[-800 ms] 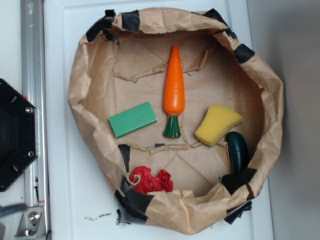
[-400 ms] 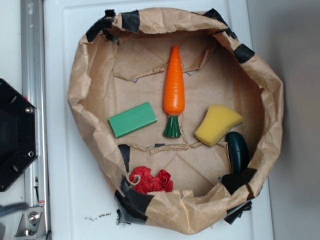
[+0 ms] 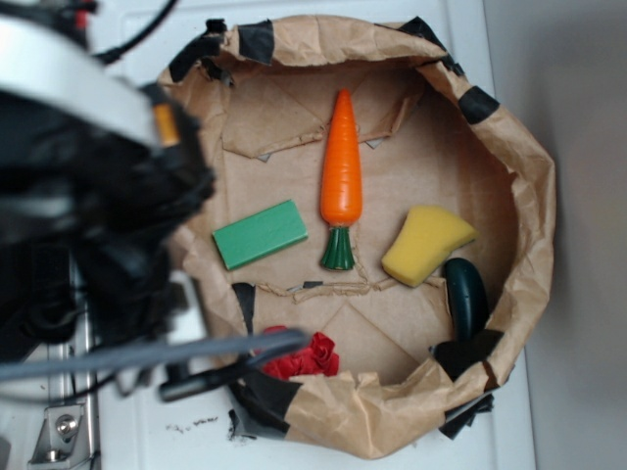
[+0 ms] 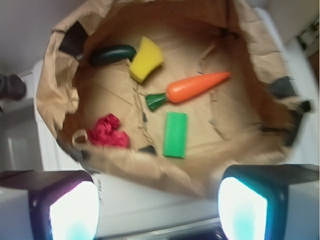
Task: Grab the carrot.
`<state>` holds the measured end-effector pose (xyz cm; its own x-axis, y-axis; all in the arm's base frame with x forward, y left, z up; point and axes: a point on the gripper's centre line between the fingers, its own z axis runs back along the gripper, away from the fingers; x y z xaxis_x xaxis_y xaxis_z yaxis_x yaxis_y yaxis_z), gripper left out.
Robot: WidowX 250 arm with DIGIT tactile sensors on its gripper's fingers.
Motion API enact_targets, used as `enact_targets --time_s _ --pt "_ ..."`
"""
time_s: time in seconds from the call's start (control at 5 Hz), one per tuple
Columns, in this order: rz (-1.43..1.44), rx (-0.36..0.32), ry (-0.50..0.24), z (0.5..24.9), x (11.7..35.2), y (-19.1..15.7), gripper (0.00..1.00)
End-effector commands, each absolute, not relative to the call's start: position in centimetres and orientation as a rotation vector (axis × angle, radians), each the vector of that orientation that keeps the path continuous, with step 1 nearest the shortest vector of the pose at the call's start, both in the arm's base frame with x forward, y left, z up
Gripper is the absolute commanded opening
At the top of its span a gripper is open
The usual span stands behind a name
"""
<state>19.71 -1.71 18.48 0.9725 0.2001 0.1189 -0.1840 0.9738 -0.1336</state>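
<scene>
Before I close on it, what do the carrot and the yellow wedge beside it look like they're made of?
The carrot looks like hard glossy plastic: smooth orange skin with pale highlights. The yellow wedge looks like soft sponge or foam: matte, no shine, though no pores are visible.

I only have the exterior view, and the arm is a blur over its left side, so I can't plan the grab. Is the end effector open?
Observer: Yes. In the wrist view the end effector has its fingers wide apart, with nothing between them.
Operator: Is it over the carrot?
Observer: No. It looks to be outside the paper bowl's near rim. The carrot lies farther in, beyond the green block.
Operator: The red flowers are half hidden for me. Anything odd there?
Observer: The red cloth flowers show whole, with a pale loop at one side.
</scene>
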Motion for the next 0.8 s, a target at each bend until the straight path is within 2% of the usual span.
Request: enact_targets --time_s 0.0,0.2,0.4,0.6 --pt "0.635 -0.01 -0.231 12.0 24.7 1.8 1.0" --pt "0.7 0.064 -0.241 9.2 24.7 2.3 1.0" --pt "0.754 0.095 -0.258 7.2 24.8 3.6 1.0" --pt "0.781 0.084 -0.273 6.4 25.5 4.2 1.0"
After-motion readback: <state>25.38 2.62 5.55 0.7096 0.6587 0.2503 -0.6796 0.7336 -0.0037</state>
